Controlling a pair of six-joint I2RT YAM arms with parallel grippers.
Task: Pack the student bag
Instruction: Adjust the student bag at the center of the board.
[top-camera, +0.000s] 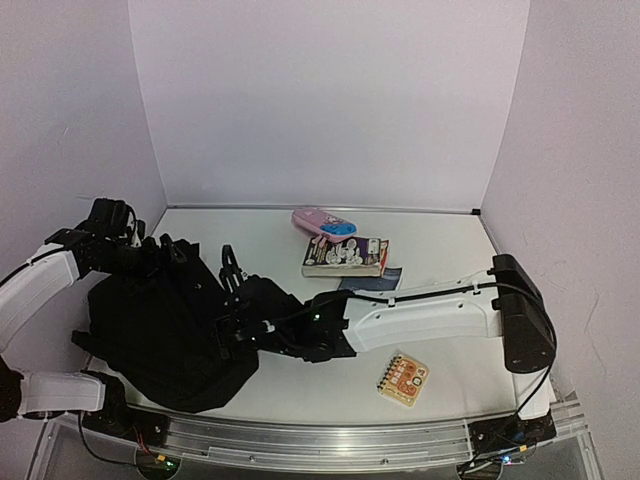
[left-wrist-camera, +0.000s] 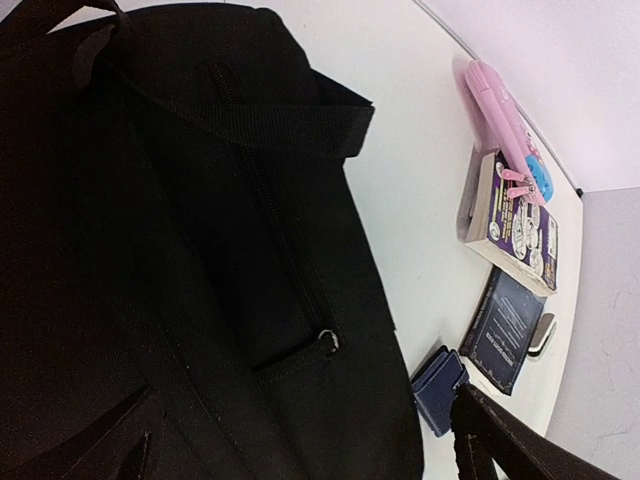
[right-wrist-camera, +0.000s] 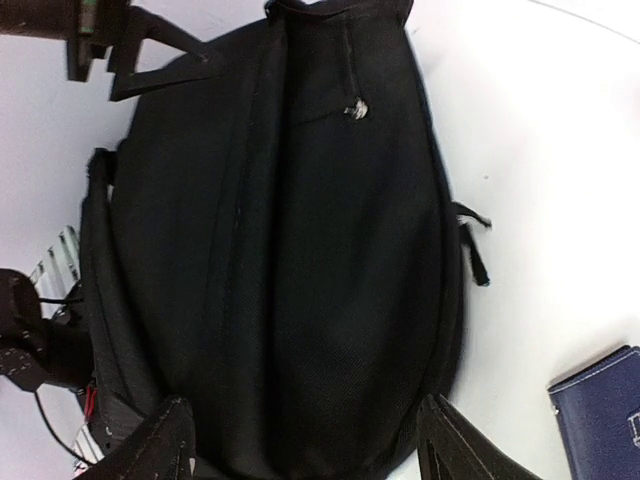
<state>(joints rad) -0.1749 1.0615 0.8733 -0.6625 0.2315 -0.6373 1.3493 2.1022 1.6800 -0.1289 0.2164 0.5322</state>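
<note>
The student bag (top-camera: 165, 335), a large black fabric backpack, lies flat on the left of the table. In the left wrist view the student bag (left-wrist-camera: 150, 220) fills the left side, with a metal zipper ring (left-wrist-camera: 328, 340) on it. My left gripper (top-camera: 150, 255) hovers open over the bag's far end, and its fingers (left-wrist-camera: 495, 445) hold nothing. My right gripper (top-camera: 232, 335) reaches across over the bag's near right part. The right gripper (right-wrist-camera: 305, 450) is open, its fingertips (right-wrist-camera: 455, 450) spread wide above the student bag (right-wrist-camera: 290, 230).
A pink pencil case (top-camera: 323, 222) rests on a book (top-camera: 345, 257) at the back centre. A dark booklet (top-camera: 372, 282) lies just in front of them. A navy pouch (left-wrist-camera: 438, 390) sits beside the bag's right edge. An orange spiral notebook (top-camera: 403, 378) lies near the front right.
</note>
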